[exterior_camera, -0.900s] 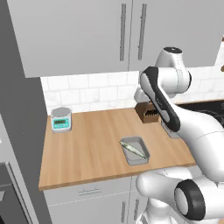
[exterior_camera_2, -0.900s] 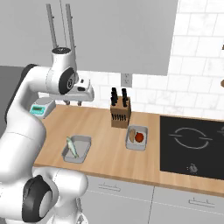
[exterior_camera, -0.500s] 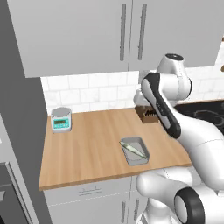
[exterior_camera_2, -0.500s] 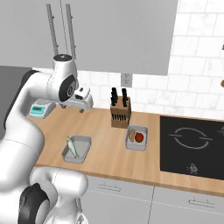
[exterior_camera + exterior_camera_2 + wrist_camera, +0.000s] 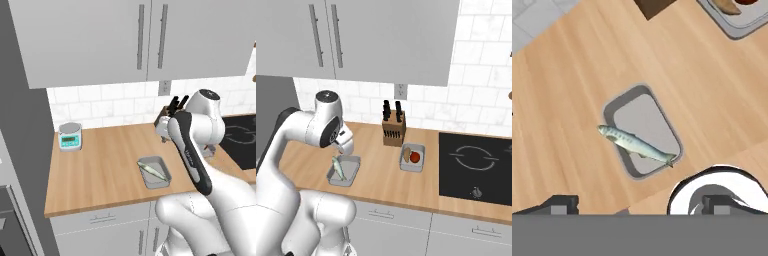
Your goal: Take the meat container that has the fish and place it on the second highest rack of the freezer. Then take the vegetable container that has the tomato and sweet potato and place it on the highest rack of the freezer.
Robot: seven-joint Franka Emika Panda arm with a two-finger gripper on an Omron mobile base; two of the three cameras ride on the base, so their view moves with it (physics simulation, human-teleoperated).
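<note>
The gripper (image 5: pixel 634 202) hung above the counter (image 5: pixel 100 170) with its jaws spread wide and nothing between them, the two dark fingertips (image 5: pixel 559 202) standing far apart at the bottom of the hand view. Below it sat the grey meat tray (image 5: pixel 643 131) with the fish (image 5: pixel 636 143) lying slantwise across it, head over one long rim and tail near the opposite corner. In the base views the tray (image 5: pixel 154 171) rested near the counter's front edge, well apart from the scale (image 5: pixel 69 136); the vegetable tray (image 5: pixel 412 157) with the tomato (image 5: pixel 415 157) stood beside the knife block (image 5: pixel 393 127), nearer the hob (image 5: pixel 476 165). The step in hand looked to be the approach to the fish tray. To do it well, the hand would likely need to centre over one rim, turn so the jaws straddled the tray wall rather than the fish, and descend straight. A rim clear of the fish's head and tail seemed the safer choice. The tray would probably need lifting level, since the fish lay loose and could slide out. The freezer could not be made out with certainty in these views.
</note>
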